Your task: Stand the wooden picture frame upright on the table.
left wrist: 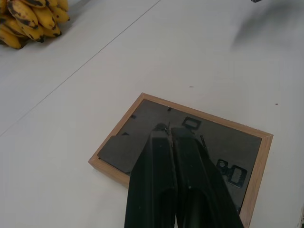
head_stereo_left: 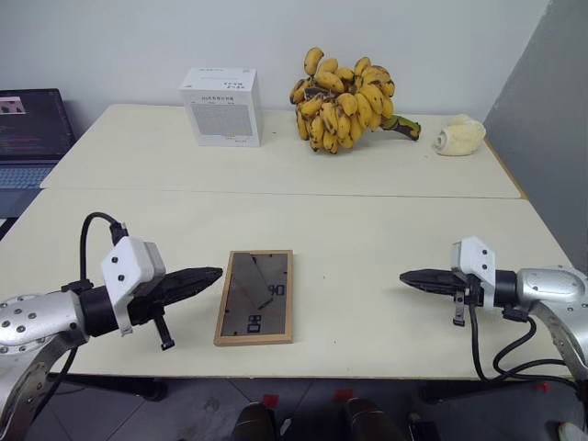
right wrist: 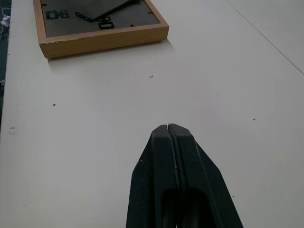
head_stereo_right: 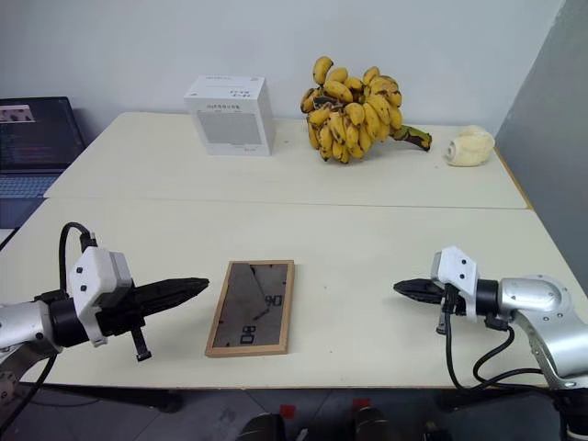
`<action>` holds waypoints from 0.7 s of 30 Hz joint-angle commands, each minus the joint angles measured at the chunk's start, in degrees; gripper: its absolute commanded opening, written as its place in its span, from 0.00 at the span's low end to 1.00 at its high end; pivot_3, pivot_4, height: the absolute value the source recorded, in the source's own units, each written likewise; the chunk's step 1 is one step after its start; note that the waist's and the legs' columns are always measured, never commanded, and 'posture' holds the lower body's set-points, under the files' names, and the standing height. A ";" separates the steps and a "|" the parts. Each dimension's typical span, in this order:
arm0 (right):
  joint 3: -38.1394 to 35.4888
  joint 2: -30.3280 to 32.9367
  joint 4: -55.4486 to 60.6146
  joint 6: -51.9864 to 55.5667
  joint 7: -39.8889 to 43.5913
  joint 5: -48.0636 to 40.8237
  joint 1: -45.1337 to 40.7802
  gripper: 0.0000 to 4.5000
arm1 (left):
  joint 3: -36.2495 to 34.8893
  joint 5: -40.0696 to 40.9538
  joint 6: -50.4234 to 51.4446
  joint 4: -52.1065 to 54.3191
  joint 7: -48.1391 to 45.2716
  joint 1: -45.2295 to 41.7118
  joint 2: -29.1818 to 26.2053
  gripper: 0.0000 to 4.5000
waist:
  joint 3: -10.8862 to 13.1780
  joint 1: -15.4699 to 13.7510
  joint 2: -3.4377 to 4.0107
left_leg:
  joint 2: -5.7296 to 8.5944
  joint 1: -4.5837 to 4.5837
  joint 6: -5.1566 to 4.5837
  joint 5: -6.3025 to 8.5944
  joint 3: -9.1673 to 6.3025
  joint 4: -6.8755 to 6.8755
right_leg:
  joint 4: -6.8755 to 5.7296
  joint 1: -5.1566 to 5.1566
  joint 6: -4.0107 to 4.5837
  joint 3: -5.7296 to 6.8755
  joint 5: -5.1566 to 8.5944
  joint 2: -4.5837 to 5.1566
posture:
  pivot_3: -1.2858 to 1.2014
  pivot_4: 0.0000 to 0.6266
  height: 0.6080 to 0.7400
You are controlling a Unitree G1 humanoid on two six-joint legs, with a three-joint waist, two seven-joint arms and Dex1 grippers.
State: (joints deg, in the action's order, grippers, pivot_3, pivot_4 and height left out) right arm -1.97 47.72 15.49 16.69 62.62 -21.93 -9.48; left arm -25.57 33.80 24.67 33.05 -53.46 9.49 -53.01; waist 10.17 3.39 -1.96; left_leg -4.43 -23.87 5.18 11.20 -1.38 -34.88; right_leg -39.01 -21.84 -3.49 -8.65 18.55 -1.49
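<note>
Flat, wooden picture frame [head_stereo_left: 255,297] lengthwise front-to-back

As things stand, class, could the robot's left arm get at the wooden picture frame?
Probably yes. The wooden picture frame lies flat, back up, on the table, and the left gripper, fingers shut, points at its near edge with nothing between them.

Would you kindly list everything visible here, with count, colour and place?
wooden picture frame: one, light wood with dark grey back up, flat at the table's near middle
table: one, pale cream, two sections joined by a seam
white box: one, far section
bananas: one yellow bunch, beside the box
pale object: one, cream, far right
laptop: one, dark, off the table's left
left pincer: black, shut, beside the frame
right pincer: black, shut, apart from it
</note>
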 commanded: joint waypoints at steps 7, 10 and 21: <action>-0.58 -1.21 1.01 -1.20 -2.70 1.21 -0.68 0.00 | 1.21 -1.91 1.40 0.61 4.31 -4.38 0.20 0.00 | 0.00 -0.03 0.00 | 0.00 0.00 0.00 0.00 0.01 -0.03 | -0.02 0.00 -0.05 -0.01 -0.03 0.00 | 0.52 0.24 1.00; -0.55 -1.28 0.53 -1.59 -3.00 1.54 -0.90 0.00 | 1.65 -2.49 2.54 0.54 4.77 -4.83 -0.22 0.00 | 0.00 -0.02 0.00 | 0.00 0.01 0.00 0.00 0.01 -0.03 | -0.02 0.00 -0.05 0.00 -0.03 0.00 | 0.52 0.24 1.00; 1.48 -3.28 -2.22 -4.95 -4.71 5.34 -1.41 0.00 | 0.16 -5.24 6.66 0.59 8.06 -3.72 -0.22 0.00 | 0.00 -0.03 0.00 | 0.00 0.01 0.00 0.00 0.00 -0.04 | -0.04 0.02 -0.05 0.00 -0.04 0.00 | 0.52 0.24 1.00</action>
State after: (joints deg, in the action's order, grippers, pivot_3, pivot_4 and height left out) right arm -0.58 44.60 13.39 13.85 58.69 -18.09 -9.97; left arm -23.87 29.61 31.02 32.95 -46.19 5.06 -52.62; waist 10.17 3.36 -1.96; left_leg -4.43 -23.86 5.18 11.20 -1.38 -34.93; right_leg -39.04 -21.82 -3.55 -8.65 18.51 -1.49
